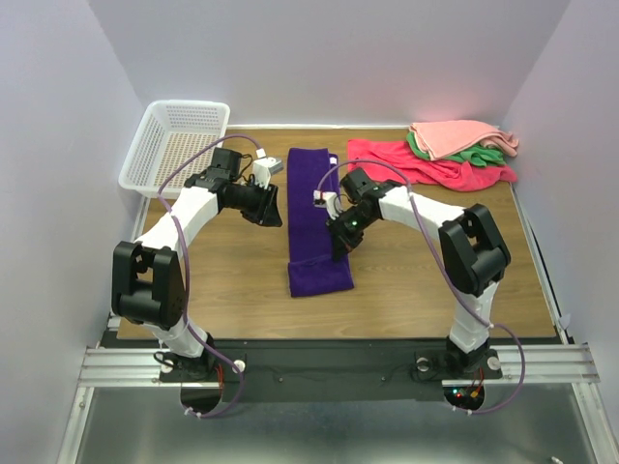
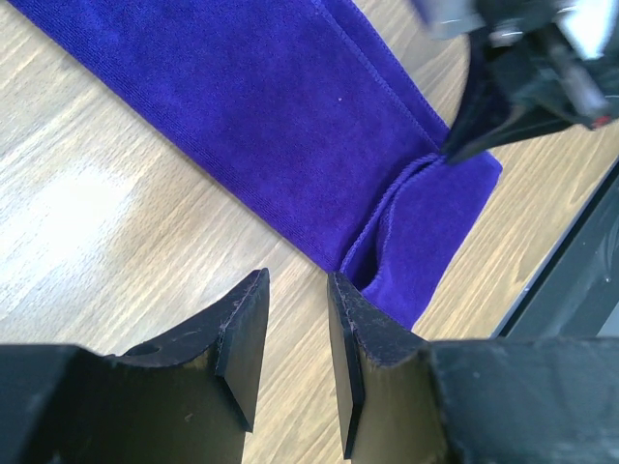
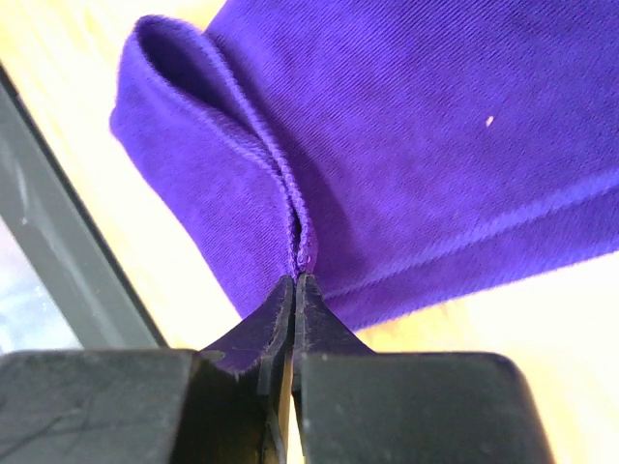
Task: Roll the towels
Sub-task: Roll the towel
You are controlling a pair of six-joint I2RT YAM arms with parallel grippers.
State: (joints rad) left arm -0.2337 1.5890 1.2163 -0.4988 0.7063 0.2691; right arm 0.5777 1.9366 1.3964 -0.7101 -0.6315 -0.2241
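Note:
A deep purple towel (image 1: 314, 208) lies as a long strip down the middle of the table, its near end folded back over itself (image 3: 193, 164). My right gripper (image 1: 340, 240) is at the towel's right edge, shut with its tips (image 3: 295, 280) pinching the hem of the folded flap. My left gripper (image 1: 271, 211) hovers over bare wood just left of the towel; its jaws (image 2: 295, 285) stand open a little with nothing between them, close to the fold (image 2: 387, 222). Red (image 1: 426, 166), salmon-pink (image 1: 459, 135) and green (image 1: 486, 153) towels lie heaped at the back right.
A white plastic basket (image 1: 179, 145) stands at the back left corner. The wooden table (image 1: 222, 280) ends at a black rail along the near edge. Grey walls close in on three sides.

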